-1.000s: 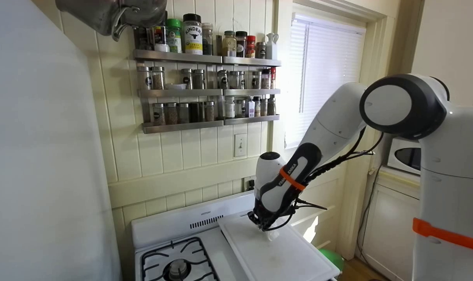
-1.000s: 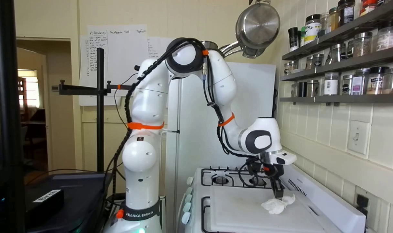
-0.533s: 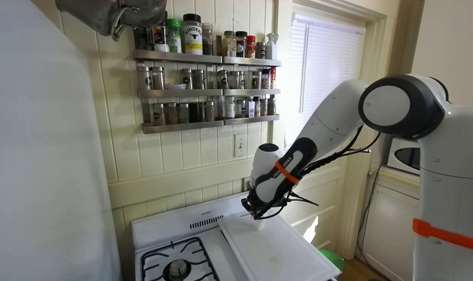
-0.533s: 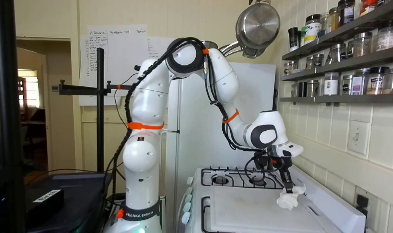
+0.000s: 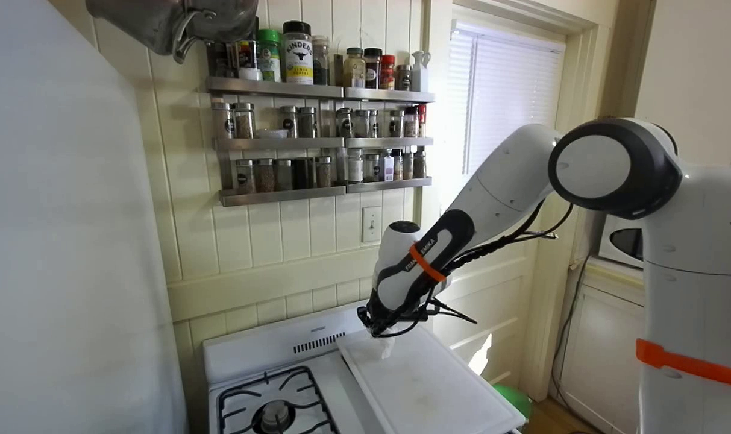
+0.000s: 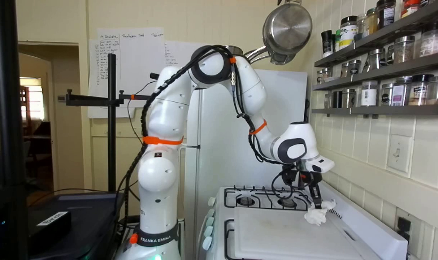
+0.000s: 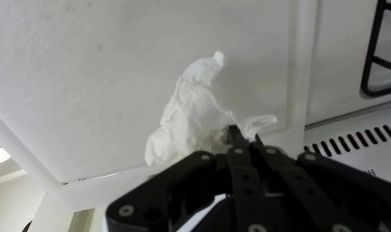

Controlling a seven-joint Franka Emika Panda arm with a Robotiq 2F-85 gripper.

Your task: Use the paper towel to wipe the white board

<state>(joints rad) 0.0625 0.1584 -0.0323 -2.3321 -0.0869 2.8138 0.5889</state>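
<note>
The white crumpled paper towel [image 7: 192, 116] is pinched between the fingertips of my gripper [image 7: 245, 133]. In an exterior view the towel [image 6: 315, 216] hangs below the fingertips [image 6: 318, 206], over the far back part of the white board [image 6: 276, 231]. It also shows partly behind the gripper [image 5: 374, 330] as a small white piece [image 5: 386, 348] over the board [image 5: 437, 386]. The wrist view shows the towel spread low over the board [image 7: 85, 80], near its back edge. I cannot tell whether the towel touches the board. The board has faint marks and small dark specks.
The board lies on the stove beside the burner grates [image 5: 275, 416]. The stove's vented back panel [image 5: 269, 355] rises behind it, close to the gripper. Spice shelves [image 5: 281, 143] hang on the wall above. A steel pan [image 6: 288, 33] hangs high, near the fridge [image 6: 276, 108].
My gripper has carried the towel across the board toward the burner side and the back panel. It rose a little midway. The fingers stay closed on the towel throughout.
</note>
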